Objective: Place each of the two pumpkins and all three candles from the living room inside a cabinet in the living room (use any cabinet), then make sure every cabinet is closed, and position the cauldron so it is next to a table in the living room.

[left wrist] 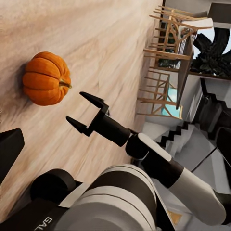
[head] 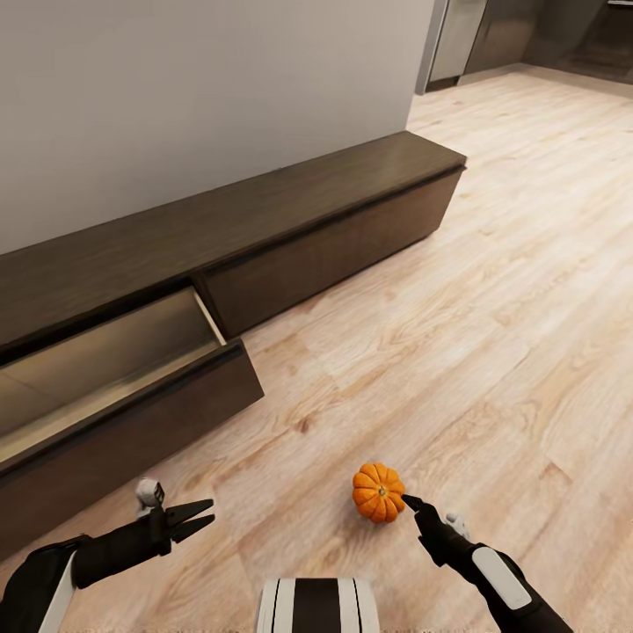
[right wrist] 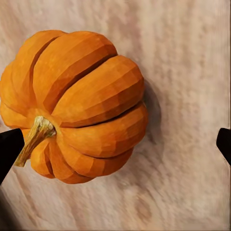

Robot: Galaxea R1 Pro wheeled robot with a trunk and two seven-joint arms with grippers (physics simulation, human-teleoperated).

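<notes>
An orange pumpkin [head: 379, 492] sits on the wood floor [head: 457, 352], near-right of the cabinet's [head: 334, 211] pulled-out drawer [head: 123, 413]. The right gripper [head: 410, 502], spread wide in the left wrist view, hovers beside it. The left gripper [head: 204, 516] hangs parted and empty. Dining chairs [left wrist: 166, 62] appear in the left wrist view.

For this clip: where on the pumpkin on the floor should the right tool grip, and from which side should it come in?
Probably across the ribbed body at its widest part, not the stem. The pumpkin lies on the wood floor with its thin stem pointing up, so coming down from above with the open right tool straddling the flanks looks best. The right wrist view already shows one fingertip on either side.
</notes>
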